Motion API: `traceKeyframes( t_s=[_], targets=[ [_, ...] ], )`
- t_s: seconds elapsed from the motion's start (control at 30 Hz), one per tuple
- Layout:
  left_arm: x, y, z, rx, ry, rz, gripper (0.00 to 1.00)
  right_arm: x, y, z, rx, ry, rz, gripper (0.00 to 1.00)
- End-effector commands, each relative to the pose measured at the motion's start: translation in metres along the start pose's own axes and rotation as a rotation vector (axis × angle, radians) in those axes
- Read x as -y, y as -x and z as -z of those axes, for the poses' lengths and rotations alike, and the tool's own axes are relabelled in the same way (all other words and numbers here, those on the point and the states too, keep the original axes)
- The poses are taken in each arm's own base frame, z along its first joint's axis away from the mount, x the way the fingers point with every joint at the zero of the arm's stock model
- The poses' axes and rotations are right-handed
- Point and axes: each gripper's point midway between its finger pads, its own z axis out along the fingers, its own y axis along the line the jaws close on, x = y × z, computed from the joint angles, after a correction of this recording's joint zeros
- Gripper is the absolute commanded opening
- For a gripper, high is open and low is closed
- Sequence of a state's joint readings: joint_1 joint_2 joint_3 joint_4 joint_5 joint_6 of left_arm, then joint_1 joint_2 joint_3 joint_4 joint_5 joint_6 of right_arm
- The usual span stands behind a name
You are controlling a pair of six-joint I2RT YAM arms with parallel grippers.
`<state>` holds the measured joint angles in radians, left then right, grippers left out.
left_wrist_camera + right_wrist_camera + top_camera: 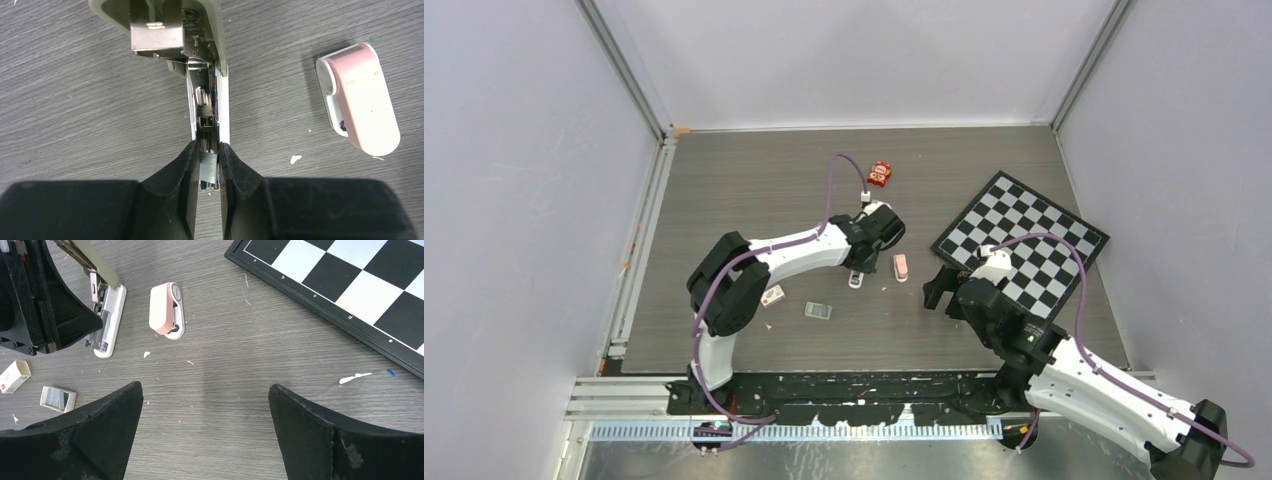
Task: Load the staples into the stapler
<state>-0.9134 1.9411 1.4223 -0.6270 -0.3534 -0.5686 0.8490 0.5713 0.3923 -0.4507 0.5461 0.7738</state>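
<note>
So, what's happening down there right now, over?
Left fingers pinch the staples over the open stapler. Right fingers wide, empty, off to the side. Pink-and-white piece beside stapler, not touching.

Light is bright, even and diffuse, from overhead. Shadows on the table (754,190) are faint and soft-edged. The top view is sharp throughout. In the left wrist view the stapler (202,85) metal shows mild glare; the left fingers (170,185) are dark and slightly soft. The right fingers (90,435) render near-black.
</note>
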Motion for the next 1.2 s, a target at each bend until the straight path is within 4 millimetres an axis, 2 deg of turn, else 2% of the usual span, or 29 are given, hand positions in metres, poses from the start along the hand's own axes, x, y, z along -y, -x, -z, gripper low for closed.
traceKeyframes(
  t_s=[0.0, 0.63, 0.97, 1.17],
  targets=[
    [0.0023, 0.003, 0.0039, -0.003, 0.012, -0.004, 0.21, -0.0011, 0.0094, 0.0014, 0.04, -0.004, -0.032, 1.0],
    [0.0013, 0.0075, 0.0062, 0.001, 0.023, -0.008, 0.24, -0.0007, 0.0097, 0.0019, 0.043, -0.001, -0.033, 1.0],
    [0.0026, 0.0076, 0.0073, -0.001, 0.014, -0.011, 0.14, -0.001, 0.01, 0.0023, 0.044, 0.001, -0.036, 1.0],
    [0.0029, 0.0079, 0.0084, -0.002, 0.013, -0.014, 0.12, -0.0017, 0.0095, 0.0016, 0.042, 0.003, -0.036, 1.0]
  ],
)
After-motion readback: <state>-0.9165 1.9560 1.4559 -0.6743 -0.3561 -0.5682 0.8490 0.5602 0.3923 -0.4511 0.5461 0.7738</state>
